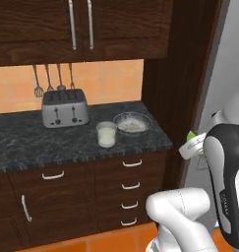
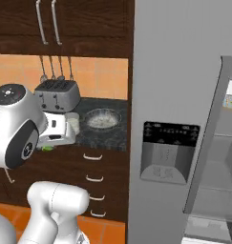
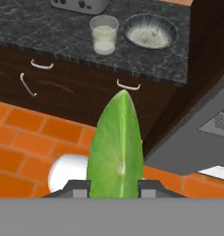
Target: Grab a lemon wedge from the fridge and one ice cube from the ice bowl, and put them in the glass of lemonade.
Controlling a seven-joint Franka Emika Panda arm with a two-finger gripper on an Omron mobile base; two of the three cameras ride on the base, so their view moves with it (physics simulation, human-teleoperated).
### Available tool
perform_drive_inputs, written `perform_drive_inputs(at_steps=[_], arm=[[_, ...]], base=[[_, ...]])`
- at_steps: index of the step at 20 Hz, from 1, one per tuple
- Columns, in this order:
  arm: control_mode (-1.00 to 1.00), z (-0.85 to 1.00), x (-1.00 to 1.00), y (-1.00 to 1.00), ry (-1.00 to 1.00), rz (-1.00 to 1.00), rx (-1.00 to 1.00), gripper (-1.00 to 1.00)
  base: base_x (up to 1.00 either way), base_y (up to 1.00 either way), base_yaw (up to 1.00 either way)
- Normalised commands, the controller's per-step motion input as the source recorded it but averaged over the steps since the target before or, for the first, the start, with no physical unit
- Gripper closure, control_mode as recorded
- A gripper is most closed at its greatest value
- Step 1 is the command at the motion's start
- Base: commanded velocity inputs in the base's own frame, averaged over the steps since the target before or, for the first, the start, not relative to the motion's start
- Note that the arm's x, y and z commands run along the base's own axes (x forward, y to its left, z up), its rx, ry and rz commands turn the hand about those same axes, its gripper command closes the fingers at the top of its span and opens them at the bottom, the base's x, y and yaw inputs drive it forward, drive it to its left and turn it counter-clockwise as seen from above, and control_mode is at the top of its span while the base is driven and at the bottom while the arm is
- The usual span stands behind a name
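Green wedge [image 3: 115,147] pinched in the pincer [image 3: 114,186], long axis pointing toward the bench [image 3: 49,32]. Glass [image 3: 104,34] stands ahead, slightly left of the wedge's tip; ice bowl [image 3: 150,31] just right of it. Fridge [image 2: 179,95] at right, door open. Arm held off the bench edge, hand tipped down.

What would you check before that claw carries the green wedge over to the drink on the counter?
1. Lemon wedge sits between the claw tips: ok.
2. Glass of lemonade upright on the counter: ok.
3. Glass mouth uncovered: ok.
4. Ice bowl stands beside the glass, apart from it: ok.
5. Grip firm enough to last the trip: cannot tell.
6. Fridge door shut: not ok, it stands open.
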Motion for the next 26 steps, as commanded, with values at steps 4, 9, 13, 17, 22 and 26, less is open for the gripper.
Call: perform_drive_inputs(at_steps=[4,9,13,17,22,26], arm=[[1.00,0.00,0.00,0.00,0.00,0.00,0.00,1.00],[1.00,0.00,0.00,0.00,0.00,0.00,0.00,1.00],[1.00,0.00,0.00,0.00,0.00,0.00,0.00,1.00],[1.00,0.00,0.00,0.00,0.00,0.00,0.00,1.00],[1.00,0.00,0.00,0.00,0.00,0.00,0.00,1.00],[1.00,0.00,0.00,0.00,0.00,0.00,0.00,1.00]], base=[[0.69,0.75,-0.01],[0.45,0.37,-0.02],[0.00,0.00,-0.33],[0.00,0.07,-0.47],[0.50,0.62,-0.18],[0.84,0.35,-0.02]])
